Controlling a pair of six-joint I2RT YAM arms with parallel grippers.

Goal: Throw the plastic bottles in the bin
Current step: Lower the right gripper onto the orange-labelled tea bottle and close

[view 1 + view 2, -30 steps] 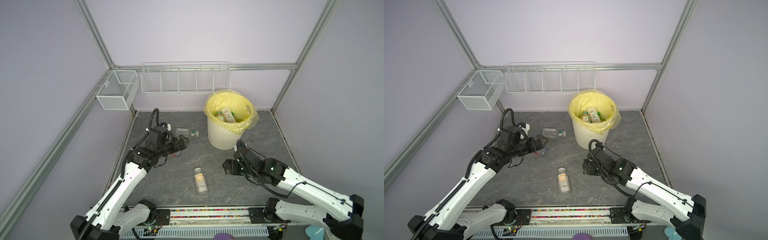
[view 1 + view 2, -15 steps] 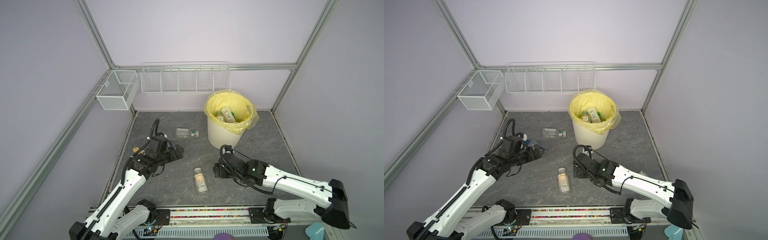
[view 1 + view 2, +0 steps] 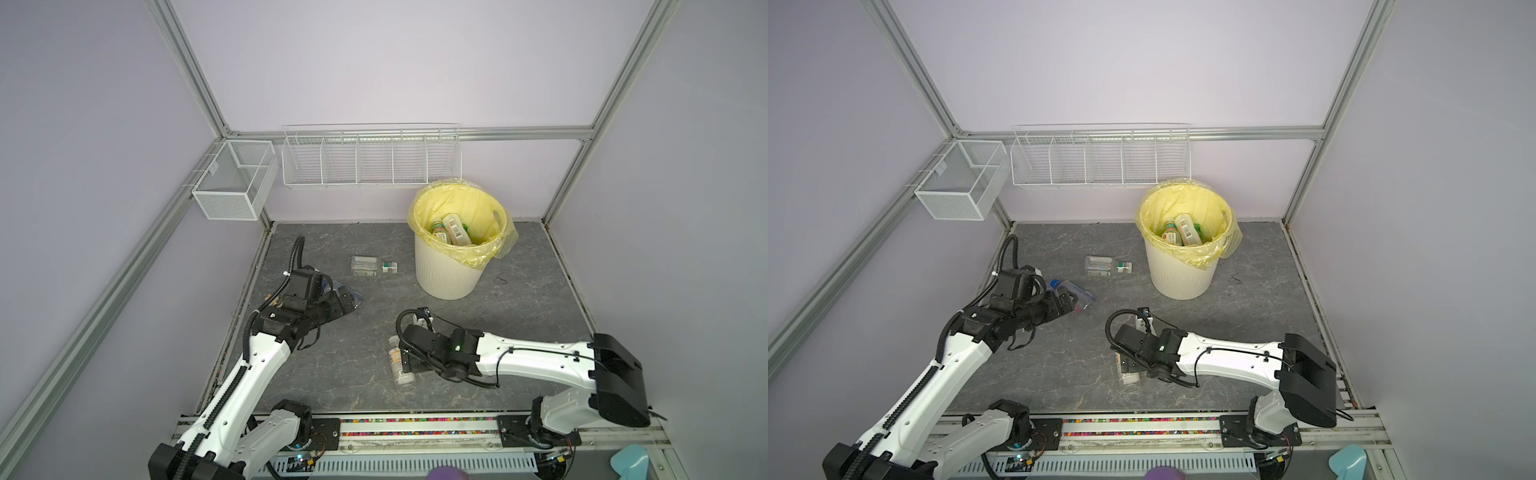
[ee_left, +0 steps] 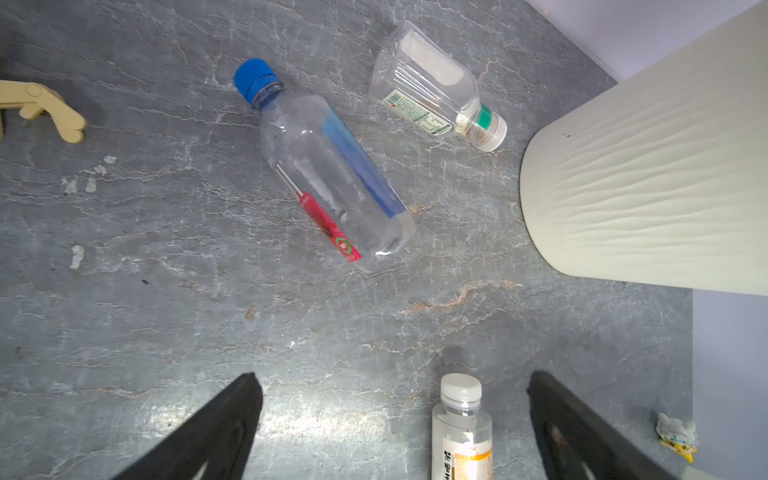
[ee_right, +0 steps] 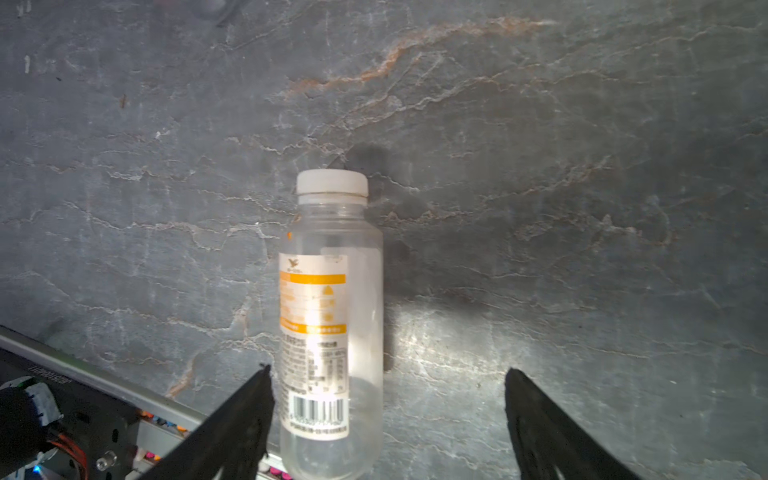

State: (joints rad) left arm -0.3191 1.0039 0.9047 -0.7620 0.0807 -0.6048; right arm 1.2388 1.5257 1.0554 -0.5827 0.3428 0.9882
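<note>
The right gripper (image 5: 386, 372) was seen with its jaws spread wide and lowered over the orange-label bottle (image 5: 332, 311). That bottle lay flat on the table (image 3: 332, 365), with its white cap pointed away from the wrist. It lay between the jaws, close to one of them. Contact could not be made out, and nothing was clamped. The left gripper (image 4: 392, 376) was likewise held wide apart and empty, close by the blue-cap bottle (image 4: 328, 183). A green-collar bottle (image 4: 428, 95) lay on its side just beyond, near the bin (image 3: 449, 270). Perhaps three bottles (image 3: 451, 228) were seen inside the bin, which stood at the back of the table, just right of centre.
</note>
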